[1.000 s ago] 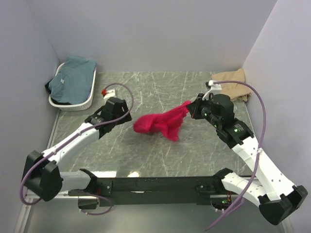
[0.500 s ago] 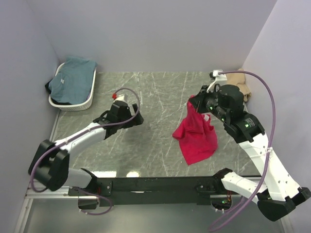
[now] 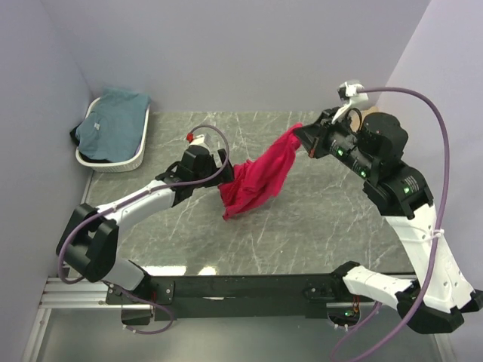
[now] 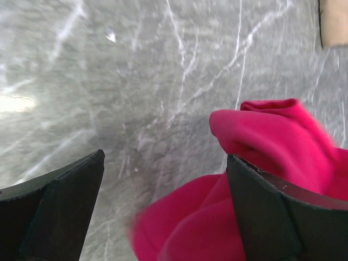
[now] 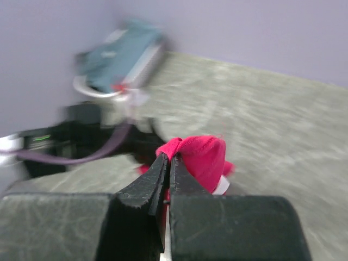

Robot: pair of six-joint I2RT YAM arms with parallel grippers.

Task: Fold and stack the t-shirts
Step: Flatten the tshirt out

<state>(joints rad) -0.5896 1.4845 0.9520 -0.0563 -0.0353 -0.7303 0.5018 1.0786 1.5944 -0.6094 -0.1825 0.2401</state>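
Note:
My right gripper is shut on the red t-shirt and holds it up by one edge, so it hangs down and left over the middle of the table; its pinched edge shows in the right wrist view. My left gripper is open at the shirt's lower left side, and red cloth bulges between its fingers. The teal t-shirt lies in the white basket at the back left. The beige t-shirt shows as a corner in the left wrist view; the right arm hides most of it from above.
The marble table is enclosed by lavender walls at the back and both sides. Purple cables loop from both wrists.
My right gripper rose with the red shirt. The shirt swung left toward my left gripper, which moved right and now has cloth between its open fingers.

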